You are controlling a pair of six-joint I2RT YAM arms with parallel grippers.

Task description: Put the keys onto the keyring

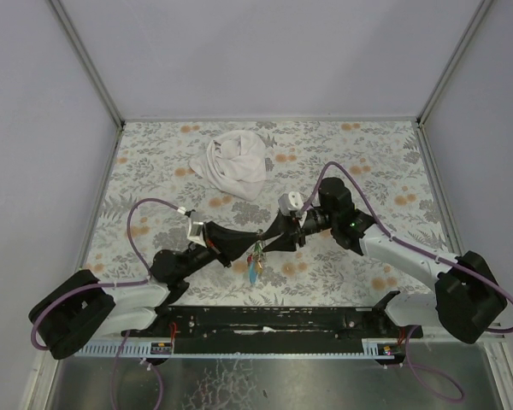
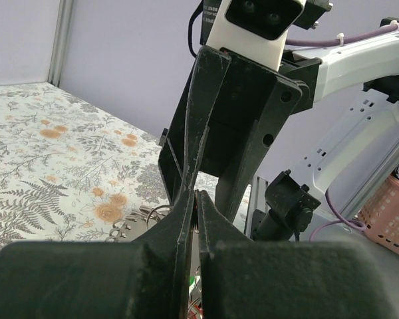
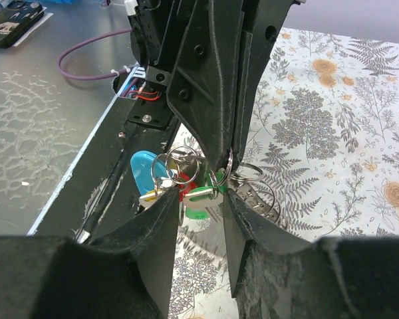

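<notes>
The keyring (image 3: 227,161) is a thin metal ring pinched in my left gripper (image 3: 225,158), which comes down from the top of the right wrist view and is shut on it. Below it hang the keys: green (image 3: 203,199), red (image 3: 188,191) and a pale yellow-marked one (image 3: 151,197), beside a light-blue piece (image 3: 144,169). My right gripper (image 3: 199,196) is open, its tips either side of the green key without pinching it. From above, the left gripper (image 1: 256,234) and right gripper (image 1: 292,232) meet tip to tip, the bunch of keys (image 1: 256,254) dangling under them. In the left wrist view the left gripper (image 2: 197,197) shows shut.
A crumpled white cloth (image 1: 235,162) lies at the back of the floral table. More wire rings (image 3: 258,194) hang on the keyring under the grippers. The black rail and metal plate (image 1: 265,325) run along the near edge. A pink basket (image 2: 394,212) sits off to the side.
</notes>
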